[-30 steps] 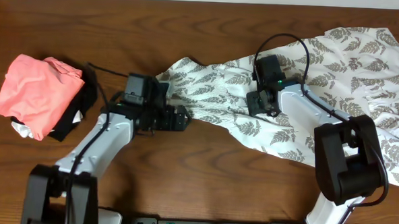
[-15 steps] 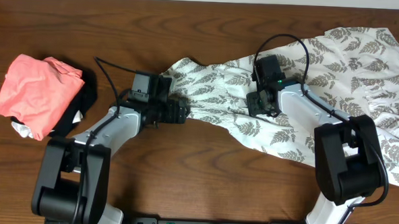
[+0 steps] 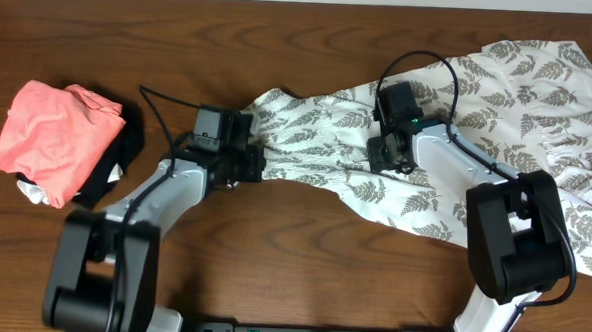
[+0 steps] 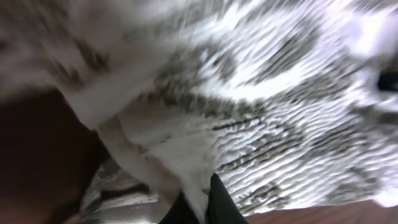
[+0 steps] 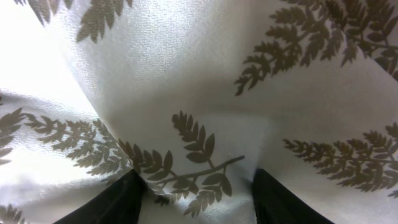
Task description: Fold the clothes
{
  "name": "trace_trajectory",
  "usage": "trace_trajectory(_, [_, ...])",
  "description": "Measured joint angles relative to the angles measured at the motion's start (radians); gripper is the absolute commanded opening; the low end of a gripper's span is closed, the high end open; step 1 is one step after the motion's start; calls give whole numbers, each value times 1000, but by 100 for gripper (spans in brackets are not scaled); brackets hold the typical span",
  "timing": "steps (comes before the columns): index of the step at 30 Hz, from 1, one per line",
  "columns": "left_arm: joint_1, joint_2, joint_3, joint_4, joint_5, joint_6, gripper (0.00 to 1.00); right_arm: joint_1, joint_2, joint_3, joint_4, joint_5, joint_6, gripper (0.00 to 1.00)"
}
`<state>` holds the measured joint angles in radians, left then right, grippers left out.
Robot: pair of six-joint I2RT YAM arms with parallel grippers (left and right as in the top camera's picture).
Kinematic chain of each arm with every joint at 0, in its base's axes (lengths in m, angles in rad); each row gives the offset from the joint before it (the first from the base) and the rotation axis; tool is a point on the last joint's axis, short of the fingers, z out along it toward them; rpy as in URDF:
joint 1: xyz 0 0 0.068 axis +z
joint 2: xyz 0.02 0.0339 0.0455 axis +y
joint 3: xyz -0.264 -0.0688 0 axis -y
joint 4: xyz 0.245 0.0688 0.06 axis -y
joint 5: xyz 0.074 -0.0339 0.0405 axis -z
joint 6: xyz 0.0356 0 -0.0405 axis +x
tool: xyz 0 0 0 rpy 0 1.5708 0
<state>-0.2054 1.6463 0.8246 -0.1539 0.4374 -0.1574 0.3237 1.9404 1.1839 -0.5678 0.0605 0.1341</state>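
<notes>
The clothes [image 3: 499,105], a white garment printed with grey fern leaves, lie spread from the table's middle to the far right edge. My left gripper [image 3: 259,164] is at the garment's narrow left end. In the left wrist view it [image 4: 202,202] is shut, pinching a bunched fold of the clothes [image 4: 280,93] between its black fingers [image 4: 221,205]. My right gripper [image 3: 388,160] presses down on the garment's middle. Its two fingers [image 5: 112,205] stand apart in the right wrist view, with a raised hump of the clothes [image 5: 205,81] between them; the gripper [image 5: 196,199] is open.
A salmon-pink folded garment [image 3: 57,136] lies on a black cloth [image 3: 110,173] at the left of the wooden table [image 3: 302,266]. The leafy garment's right part runs to the picture's right edge.
My left gripper has shut on the garment's left end and moved a little toward the table's far side. My right gripper's fingers have come slightly closer; that arm has stayed in place.
</notes>
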Motion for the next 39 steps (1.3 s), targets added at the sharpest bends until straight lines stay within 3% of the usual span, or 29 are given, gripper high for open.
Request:
trace_trajectory(9, [105, -330, 1, 2, -223, 0, 5, 1, -1, 31, -112, -1, 0, 61])
trace_trajectory(15, [139, -357, 1, -20, -319, -2, 6, 1, -68, 57, -121, 0, 0, 62])
trace_trajectory(20, [123, -337, 2, -128, -251, -24, 7, 1, -160, 73, -127, 0, 0, 62])
trace_trajectory(28, [14, -335, 0, -446, -99, -83, 9, 1, -168, 78, -152, 2, 0, 63])
trace_trajectory(39, [-117, -242, -46, -145, -74, -111, 9, 1, -168, 78, -172, 3, 0, 63])
